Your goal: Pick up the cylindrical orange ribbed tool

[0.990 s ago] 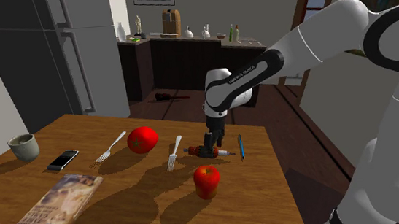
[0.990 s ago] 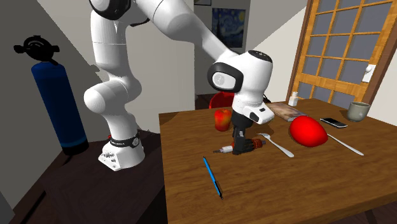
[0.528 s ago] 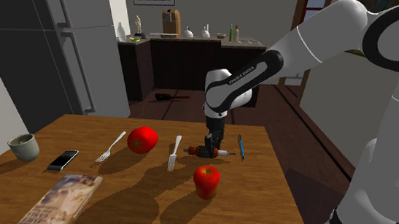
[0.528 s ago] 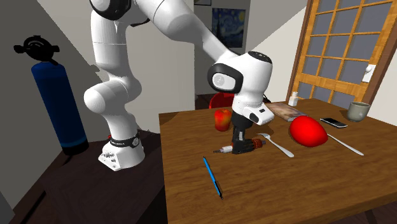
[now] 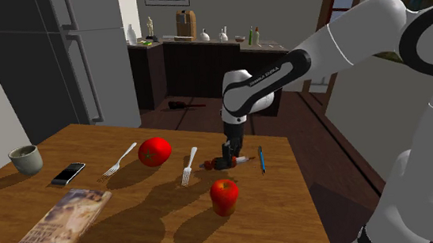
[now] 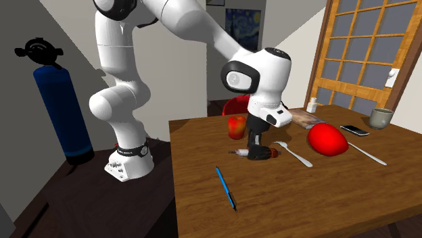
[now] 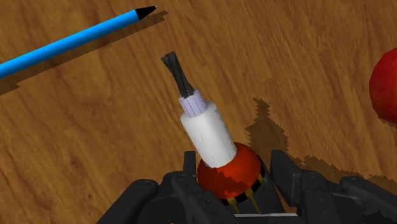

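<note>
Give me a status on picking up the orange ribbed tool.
Done: the gripper is at the tool, with its fingers clasping the orange handle. In hand: the lift. The tool sits low over the table, and I cannot tell whether it is off the wood. Left: raising it clearly off the table, beside the blue pen.
</note>
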Robot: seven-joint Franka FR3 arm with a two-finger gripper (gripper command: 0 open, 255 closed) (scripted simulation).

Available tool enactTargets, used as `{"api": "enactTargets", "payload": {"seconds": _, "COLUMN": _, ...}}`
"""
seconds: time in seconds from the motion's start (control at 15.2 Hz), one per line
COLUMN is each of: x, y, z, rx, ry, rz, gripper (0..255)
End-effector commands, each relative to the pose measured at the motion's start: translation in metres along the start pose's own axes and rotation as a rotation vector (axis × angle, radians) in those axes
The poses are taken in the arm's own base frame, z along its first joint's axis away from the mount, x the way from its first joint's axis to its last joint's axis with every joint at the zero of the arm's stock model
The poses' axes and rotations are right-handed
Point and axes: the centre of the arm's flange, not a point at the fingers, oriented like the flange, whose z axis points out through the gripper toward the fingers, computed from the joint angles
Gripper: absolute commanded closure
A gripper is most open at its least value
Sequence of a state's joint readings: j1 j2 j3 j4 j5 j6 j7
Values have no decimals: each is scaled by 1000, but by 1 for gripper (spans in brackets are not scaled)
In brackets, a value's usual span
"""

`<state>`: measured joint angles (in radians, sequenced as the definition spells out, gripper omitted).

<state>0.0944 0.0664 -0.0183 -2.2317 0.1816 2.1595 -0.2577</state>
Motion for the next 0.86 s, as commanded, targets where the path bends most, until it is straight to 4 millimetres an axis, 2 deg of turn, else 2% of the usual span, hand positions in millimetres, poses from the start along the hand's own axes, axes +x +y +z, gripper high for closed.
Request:
{"api": "enactTargets", "payload": {"seconds": 0.0, "x": -2, "y": -2, "z": -9, "rx": 0, "ry": 0, "rz": 0, "gripper": 255}}
{"api": "enactTargets", "payload": {"seconds": 0.66, "x": -7, "y": -10, "z": -61, "rx": 0, "ry": 0, "rz": 0, "gripper": 255}}
{"api": "enactTargets", "payload": {"seconds": 0.79, "x": -8, "y": -11, "z": -61, "rx": 0, "ry": 0, "rz": 0, "gripper": 255}}
